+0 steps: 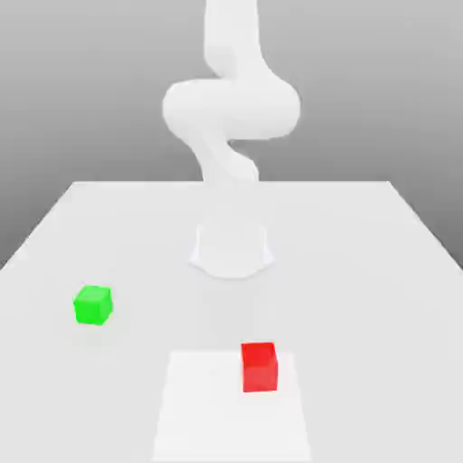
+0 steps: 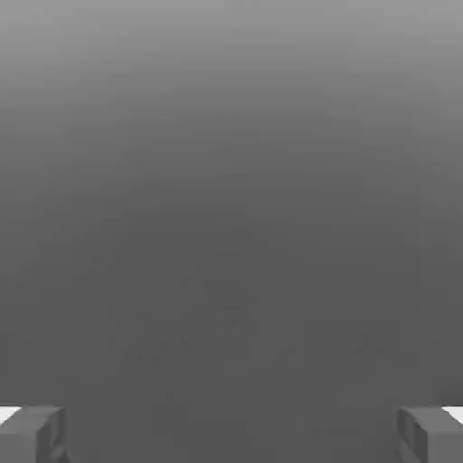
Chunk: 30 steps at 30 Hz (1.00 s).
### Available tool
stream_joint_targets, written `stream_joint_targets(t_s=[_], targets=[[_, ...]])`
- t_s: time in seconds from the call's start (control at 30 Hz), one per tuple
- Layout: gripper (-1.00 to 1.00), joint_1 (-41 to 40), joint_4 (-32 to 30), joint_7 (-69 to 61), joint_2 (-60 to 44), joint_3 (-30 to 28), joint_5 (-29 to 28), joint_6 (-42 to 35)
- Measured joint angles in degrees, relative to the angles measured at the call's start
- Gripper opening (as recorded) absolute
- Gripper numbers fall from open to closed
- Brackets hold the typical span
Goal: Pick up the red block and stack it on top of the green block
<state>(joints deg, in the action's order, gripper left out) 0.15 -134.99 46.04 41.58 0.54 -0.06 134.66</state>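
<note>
The gripper (image 2: 232, 434) stands wide, its two fingers well apart with nothing held between them. Beyond its fingertips, the hand view gives plain grey and neither block, so the hand does not appear to be lined up on anything to grasp.

Outward from the tool, the arm (image 1: 231, 108) rises over its base (image 1: 231, 253). Away from that base, towards the exterior view's camera and slightly to the exterior view's right, the red block (image 1: 259, 369) sits on a white patch (image 1: 203, 416) of the table (image 1: 344, 271). The green block (image 1: 92, 306) lies off to the exterior view's left of the base, well apart from the red one and seemingly turned at a different angle.

The likeliest trouble is the approach: a hand lowered off centre could land a finger on the red block's top or shove it aside. Closing askew to its faces could twist it in the grip. Later, a poorly centred or hurried release could leave it overhanging the green block and tip it off; carrying it too low could knock the green block away.
</note>
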Motion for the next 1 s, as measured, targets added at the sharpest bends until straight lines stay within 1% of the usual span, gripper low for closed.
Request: stream_joint_targets(t_s=[0.57, 0.63, 0.8, 0.83, 1.0], targets=[[0.0, 2.2, -25.5, 1.1, -36.5, 3.1, 0.2, 23.9], [0.0, 2.5, -26.8, 1.3, -40.8, 3.1, 0.1, 27.1], [0.0, 3.3, -25.9, 3.0, -51.2, 1.8, -2.2, 35.9], [-1.0, 3.8, -25.6, 3.2, -53.2, 1.3, -2.5, 37.6], [-1.0, 3.8, -25.6, 3.4, -53.2, 1.3, -2.7, 37.6]])
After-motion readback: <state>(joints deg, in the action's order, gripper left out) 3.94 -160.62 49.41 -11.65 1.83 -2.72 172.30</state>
